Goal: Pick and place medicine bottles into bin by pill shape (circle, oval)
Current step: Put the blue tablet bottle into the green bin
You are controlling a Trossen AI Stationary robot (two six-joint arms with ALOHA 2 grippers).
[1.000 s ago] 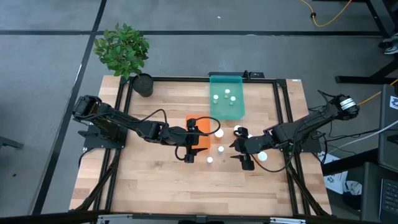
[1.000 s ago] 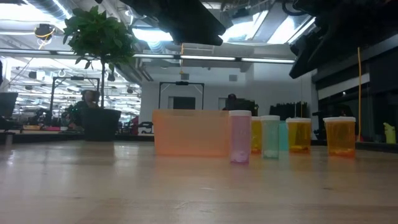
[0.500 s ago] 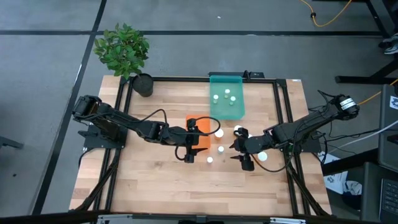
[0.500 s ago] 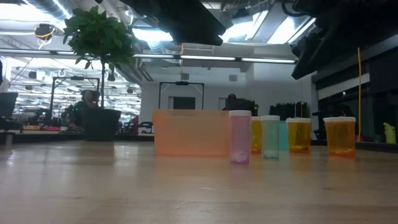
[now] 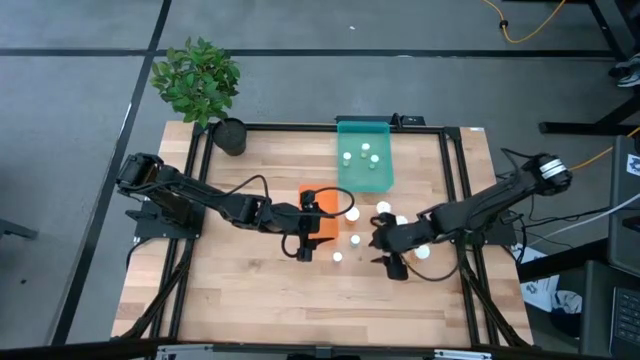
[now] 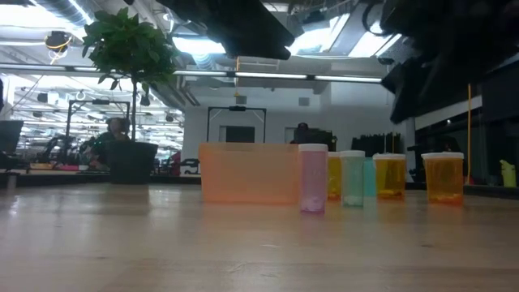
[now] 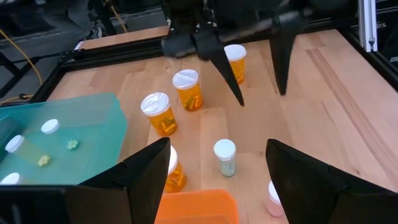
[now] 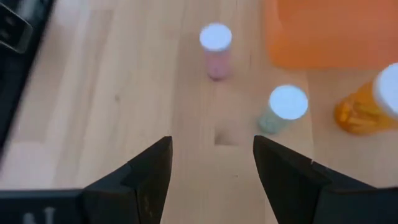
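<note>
Low view: white-capped amber medicine bottles point(image 6: 443, 178)

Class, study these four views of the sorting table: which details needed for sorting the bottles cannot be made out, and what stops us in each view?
- Pill shapes: medicine bottles are too small in the high view.
- Orange bin contents: its frosted wall hides them in the low view.
- Teal bin: cut off by the picture's edge in the left wrist view.
- Amber bottle: blurred and cut off in the right wrist view.

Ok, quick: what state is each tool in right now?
Left tool: open, holding nothing, above the orange bin.
Right tool: open, holding nothing, over the loose bottles.
</note>
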